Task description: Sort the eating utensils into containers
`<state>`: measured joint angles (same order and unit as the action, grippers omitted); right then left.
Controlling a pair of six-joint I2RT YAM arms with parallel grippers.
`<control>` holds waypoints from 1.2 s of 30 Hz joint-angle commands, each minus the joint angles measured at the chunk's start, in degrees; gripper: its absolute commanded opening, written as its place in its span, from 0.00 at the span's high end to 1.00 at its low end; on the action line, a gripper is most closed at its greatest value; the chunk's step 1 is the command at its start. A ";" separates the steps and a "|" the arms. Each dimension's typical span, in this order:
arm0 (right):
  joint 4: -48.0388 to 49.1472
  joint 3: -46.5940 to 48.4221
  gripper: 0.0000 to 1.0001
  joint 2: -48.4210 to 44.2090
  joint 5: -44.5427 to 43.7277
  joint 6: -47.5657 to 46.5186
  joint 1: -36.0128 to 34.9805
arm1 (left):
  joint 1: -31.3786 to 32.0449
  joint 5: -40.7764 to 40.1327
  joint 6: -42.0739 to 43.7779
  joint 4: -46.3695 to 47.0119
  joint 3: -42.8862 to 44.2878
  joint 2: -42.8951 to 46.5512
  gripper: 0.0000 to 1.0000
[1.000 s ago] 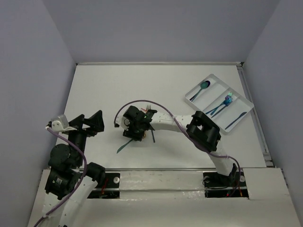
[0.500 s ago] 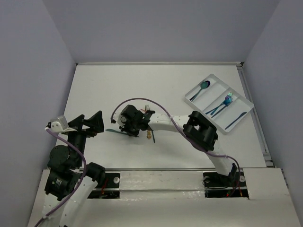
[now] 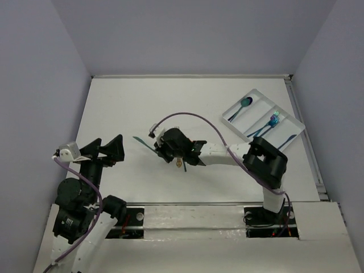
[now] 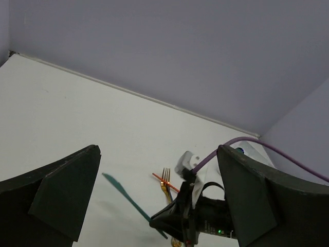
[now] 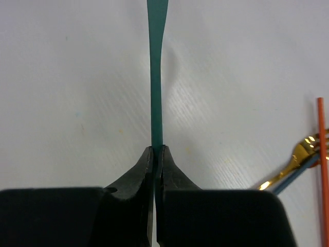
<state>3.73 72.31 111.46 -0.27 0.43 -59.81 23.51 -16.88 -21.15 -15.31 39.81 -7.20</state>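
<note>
Teal knife (image 5: 156, 77) sat pinched between the closed fingers of the right claw (image 5: 155, 150), held just above the worktop (image 3: 125, 102), while the left claw (image 3: 108, 149) hung spread wide and empty off to the side. Close by, a gold fork (image 5: 298, 154) and an orange-red piece (image 5: 322, 154) (type unclear) lay unsorted. Farther off, a teal spoon (image 3: 245, 103), a blue fork (image 3: 272, 120) and a dark blue knife (image 3: 287, 142) lay in separate compartments of the white tray (image 3: 257, 112), so I judged the sorting roughly midway.
</note>
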 commanded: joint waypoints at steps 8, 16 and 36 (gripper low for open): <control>19.13 -24.75 1.00 -31.36 -21.95 17.23 13.04 | 1.63 3.34 0.23 3.44 0.27 3.33 0.01; 2.72 -35.39 1.00 -54.12 -35.77 31.54 32.96 | 4.52 4.58 0.76 4.15 -0.09 5.97 0.01; -1.62 -38.92 1.00 -45.90 -23.55 29.63 70.26 | 7.17 3.44 0.76 3.80 0.00 8.70 0.01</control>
<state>-0.89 32.10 61.28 -27.24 32.05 7.29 29.69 -13.52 -20.91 -14.37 39.79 -0.82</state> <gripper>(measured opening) 0.038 0.989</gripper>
